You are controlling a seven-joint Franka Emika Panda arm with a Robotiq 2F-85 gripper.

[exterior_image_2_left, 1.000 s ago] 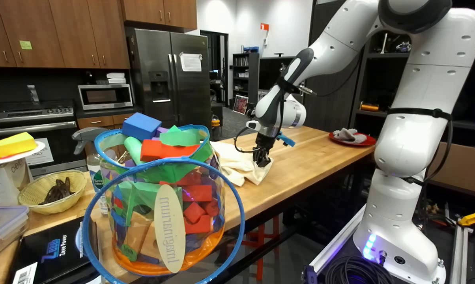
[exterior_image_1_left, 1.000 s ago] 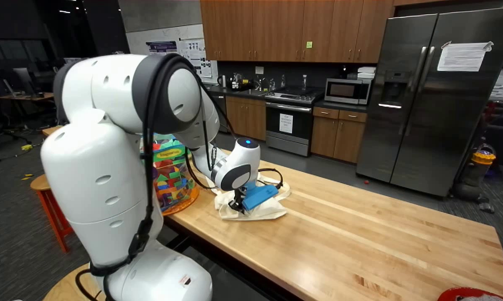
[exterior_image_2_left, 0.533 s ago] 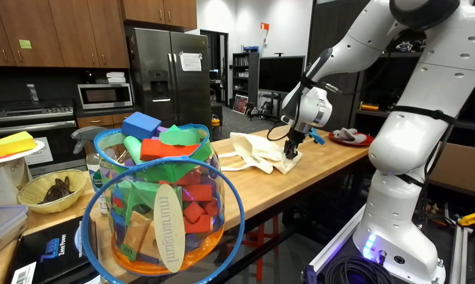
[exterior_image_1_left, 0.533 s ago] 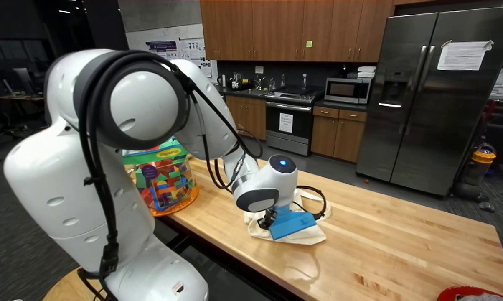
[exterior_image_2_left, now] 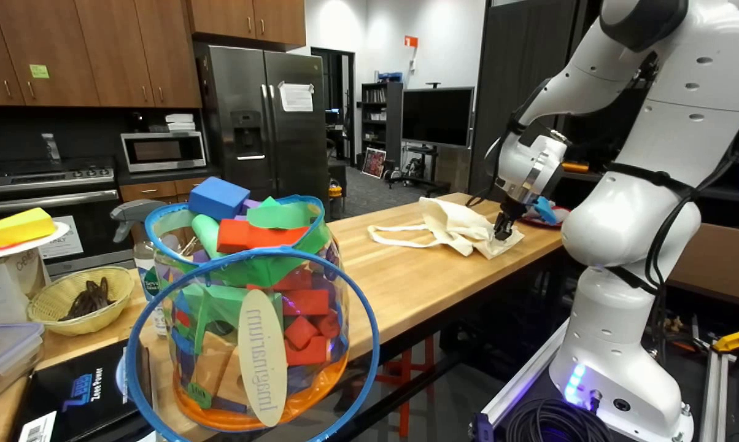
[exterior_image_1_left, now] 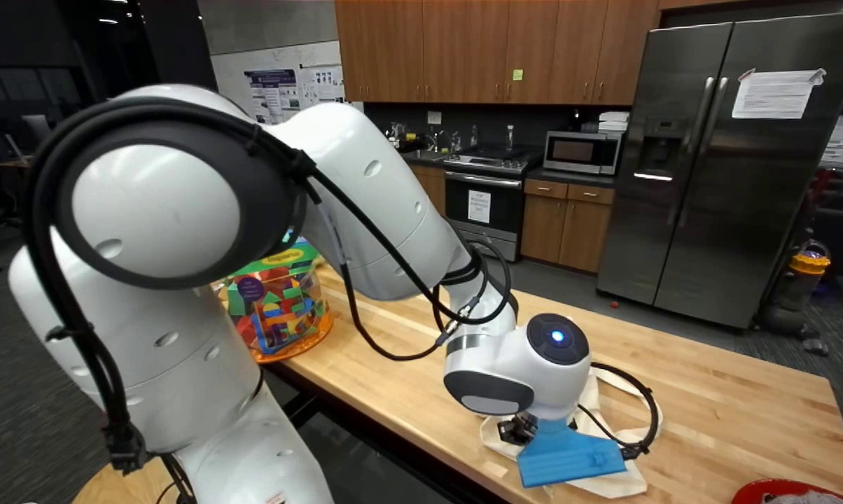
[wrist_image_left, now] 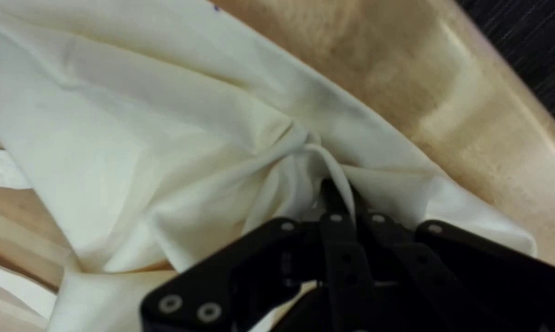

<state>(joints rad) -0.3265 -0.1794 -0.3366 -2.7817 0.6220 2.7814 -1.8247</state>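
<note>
- My gripper is clamped on a bunched fold of the cream cloth tote bag, fingers together and partly buried in its creases.
- The bag lies on the wooden table, just inside the long edge on my side, between the clear toy-block tub and the red plate.
- Its long axis runs roughly crosswise: handles point toward the opposite, kitchen-side long edge; the pinched end sits by mine.
- The oval label on the tub reads "Imaginarium", its letters running vertically along the wall.
- Beside the tub, toward that end of the table, a black box reads "Zeee Power".
- A spray bottle behind the tub shows "Seve"; letters on a carton begin "CHEM".
</note>
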